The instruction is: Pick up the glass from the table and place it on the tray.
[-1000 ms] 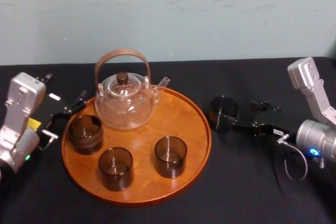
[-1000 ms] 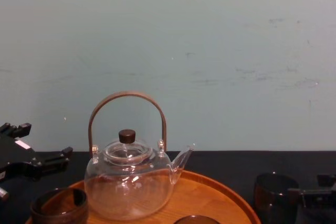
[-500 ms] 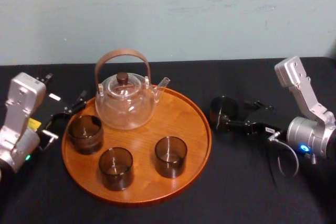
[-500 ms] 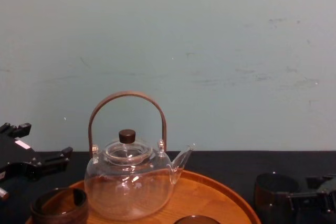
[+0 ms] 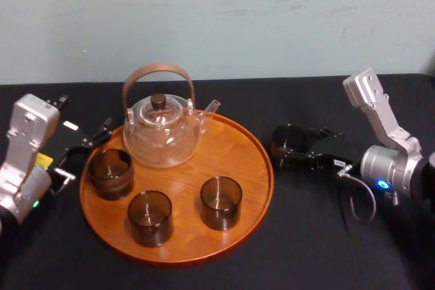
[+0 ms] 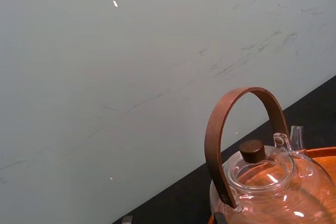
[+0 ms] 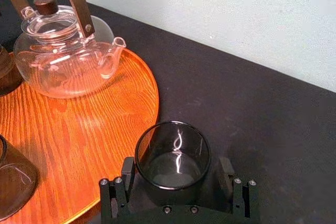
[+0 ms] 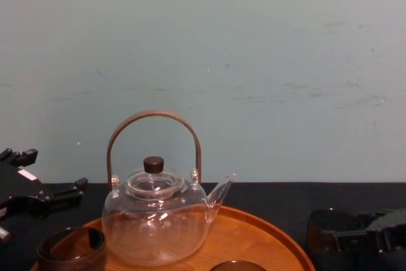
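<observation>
Silver right arm (image 5: 382,119), blue light (image 5: 383,184), looped cable (image 5: 351,197), black right end effector (image 7: 176,184)

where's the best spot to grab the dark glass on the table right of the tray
Probably grip the glass across its straight side wall, below the rim, coming in level from the robot's right, as the open right hand straddles it. It stands upright on the table, and the tray rim crowds its left side. The left hand is parked left of the tray.
</observation>
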`<act>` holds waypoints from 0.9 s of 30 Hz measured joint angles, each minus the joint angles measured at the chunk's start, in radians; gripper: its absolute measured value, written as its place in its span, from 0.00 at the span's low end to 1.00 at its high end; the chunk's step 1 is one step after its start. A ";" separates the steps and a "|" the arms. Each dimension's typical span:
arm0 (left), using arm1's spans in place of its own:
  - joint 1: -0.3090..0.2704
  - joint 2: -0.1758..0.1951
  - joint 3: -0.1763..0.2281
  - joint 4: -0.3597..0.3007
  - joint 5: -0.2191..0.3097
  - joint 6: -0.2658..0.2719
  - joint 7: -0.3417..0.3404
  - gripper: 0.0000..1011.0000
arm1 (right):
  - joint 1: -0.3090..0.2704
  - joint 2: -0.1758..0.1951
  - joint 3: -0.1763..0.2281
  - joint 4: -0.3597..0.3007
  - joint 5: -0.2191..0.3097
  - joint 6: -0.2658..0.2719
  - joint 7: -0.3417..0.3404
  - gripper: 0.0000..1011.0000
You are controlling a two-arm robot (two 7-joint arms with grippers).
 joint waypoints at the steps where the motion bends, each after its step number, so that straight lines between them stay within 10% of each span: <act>1: 0.000 0.000 0.000 0.000 0.000 0.000 0.000 0.99 | 0.004 -0.003 -0.002 0.005 -0.002 0.000 0.002 0.99; 27: 0.000 0.000 0.000 0.000 0.000 0.000 0.000 0.99 | 0.054 -0.043 -0.026 0.074 -0.047 -0.008 0.013 0.99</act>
